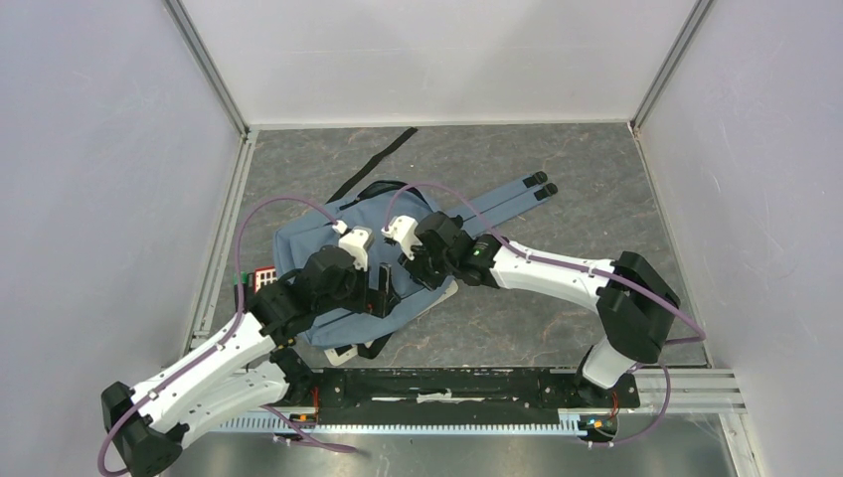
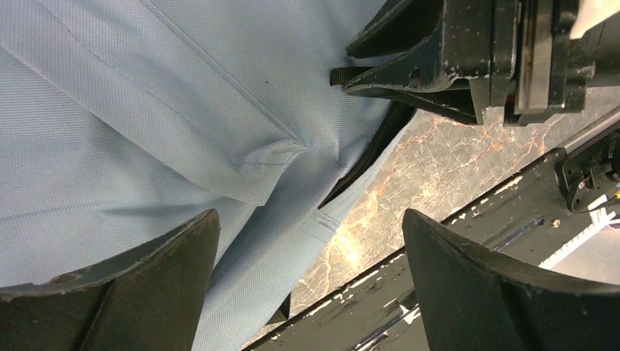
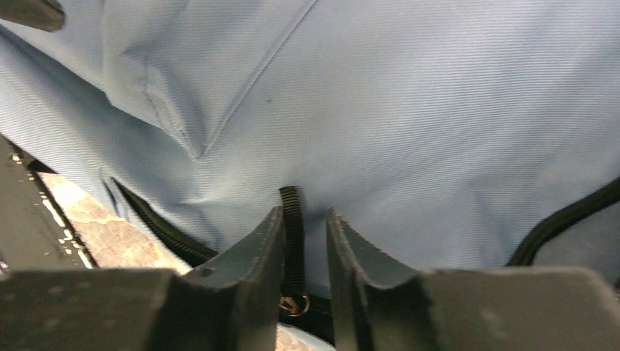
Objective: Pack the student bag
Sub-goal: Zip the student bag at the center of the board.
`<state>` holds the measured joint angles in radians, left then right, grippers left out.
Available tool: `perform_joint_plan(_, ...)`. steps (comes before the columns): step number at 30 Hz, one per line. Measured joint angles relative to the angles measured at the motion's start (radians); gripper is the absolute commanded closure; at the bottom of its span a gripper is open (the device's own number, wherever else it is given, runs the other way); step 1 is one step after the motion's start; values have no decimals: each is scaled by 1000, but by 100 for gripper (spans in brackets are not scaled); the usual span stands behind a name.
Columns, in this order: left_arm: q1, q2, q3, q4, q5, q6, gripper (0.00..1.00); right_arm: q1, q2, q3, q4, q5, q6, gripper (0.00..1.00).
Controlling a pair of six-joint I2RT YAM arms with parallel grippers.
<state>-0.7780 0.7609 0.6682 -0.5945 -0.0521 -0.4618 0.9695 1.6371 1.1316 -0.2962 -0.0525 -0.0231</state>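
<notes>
Student bag, soft grey-blue fabric backpack, lying flat on dark marbled table | opening zip | right gripper straddling black webbing zip-pull, jaws narrow, grip uncertain | left gripper gaping, empty | next: pinching firmly, pulling along zip

Three cameras: one fixed overhead, one riding each wrist.

Top external: high above and behind the arm bases, facing down and forward. It is far enough off to take in the whole table, both arms and the student bag under them. Left wrist: looks out between the left gripper fingers, very close on bag fabric, with the table edge and black base rail at right and the right gripper at upper right. Right wrist: closer still, just off the cloth between its own fingers. Both wrist views share one stitched tuck, the black zip and a sliver of table.
</notes>
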Motion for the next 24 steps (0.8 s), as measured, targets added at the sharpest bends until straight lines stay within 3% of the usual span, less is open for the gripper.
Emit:
perform_joint_plan(5, 0, 34, 0, 4, 22, 3, 0, 0, 0, -18, 20, -40, 3, 100)
perform_joint_plan(12, -5, 121, 0, 40, 63, 15, 0, 1, -57, -90, 93, -9, 35, 100)
perform_joint_plan(19, -36, 196, 0, 97, 51, 34, 0, 39, -319, -370, 345, 155, 71, 100)
perform_joint_plan(24, -88, 267, 17, 140, 11, 60, 0, 93, -383, -455, 471, 291, 53, 100)
